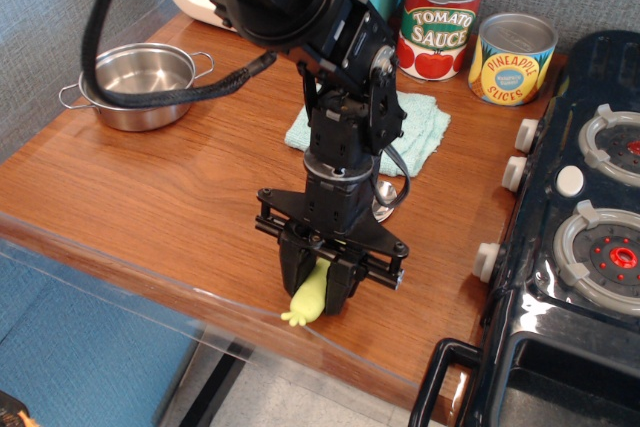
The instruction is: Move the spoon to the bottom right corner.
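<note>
We note the hand (322, 292) pinching the corn (308, 301), not the spoon (386, 197), which lies just behind it, short of the counter (150, 187) corner.

even, bright indoor light; soft glare streaks the glossy surface (180, 197) and the black stove (590, 277). focus sharp throughout, shadows faint, no obvious edge distortion.
</note>
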Available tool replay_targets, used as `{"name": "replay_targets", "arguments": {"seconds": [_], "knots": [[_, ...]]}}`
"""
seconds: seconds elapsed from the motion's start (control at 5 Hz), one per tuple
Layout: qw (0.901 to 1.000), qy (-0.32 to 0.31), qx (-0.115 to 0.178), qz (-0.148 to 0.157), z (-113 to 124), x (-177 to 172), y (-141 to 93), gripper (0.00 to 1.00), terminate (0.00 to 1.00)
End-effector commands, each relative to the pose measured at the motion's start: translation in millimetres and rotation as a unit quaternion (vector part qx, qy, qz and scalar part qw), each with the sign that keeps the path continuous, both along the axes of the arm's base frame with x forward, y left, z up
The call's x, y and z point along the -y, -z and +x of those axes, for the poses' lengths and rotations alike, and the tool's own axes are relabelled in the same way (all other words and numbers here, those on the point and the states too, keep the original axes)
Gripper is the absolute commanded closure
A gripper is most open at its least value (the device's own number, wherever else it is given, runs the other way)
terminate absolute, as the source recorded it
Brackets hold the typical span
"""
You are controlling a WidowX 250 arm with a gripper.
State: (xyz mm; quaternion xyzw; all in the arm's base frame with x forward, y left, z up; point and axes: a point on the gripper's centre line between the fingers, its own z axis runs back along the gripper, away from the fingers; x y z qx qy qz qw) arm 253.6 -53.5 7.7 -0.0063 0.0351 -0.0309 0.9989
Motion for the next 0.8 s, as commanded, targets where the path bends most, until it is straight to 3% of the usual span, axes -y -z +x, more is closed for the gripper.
{"name": "replay_targets", "arguments": {"seconds": [0.0, 0.2, 0.4, 0.6], "knots": [[0.9995, -0.015, 0.028, -0.008, 23.9, -10.0, -16.4, 1.0, 0.0], [0.9992, -0.023, 0.031, -0.013, 29.1, -13.7, -18.0, 1.0, 0.0], [0.9993, -0.021, 0.027, -0.016, 28.1, -14.6, -19.0, 0.0, 0.0], [0.9992, -0.01, 0.035, -0.013, 19.3, -11.9, -24.8, 0.0, 0.0]]}}
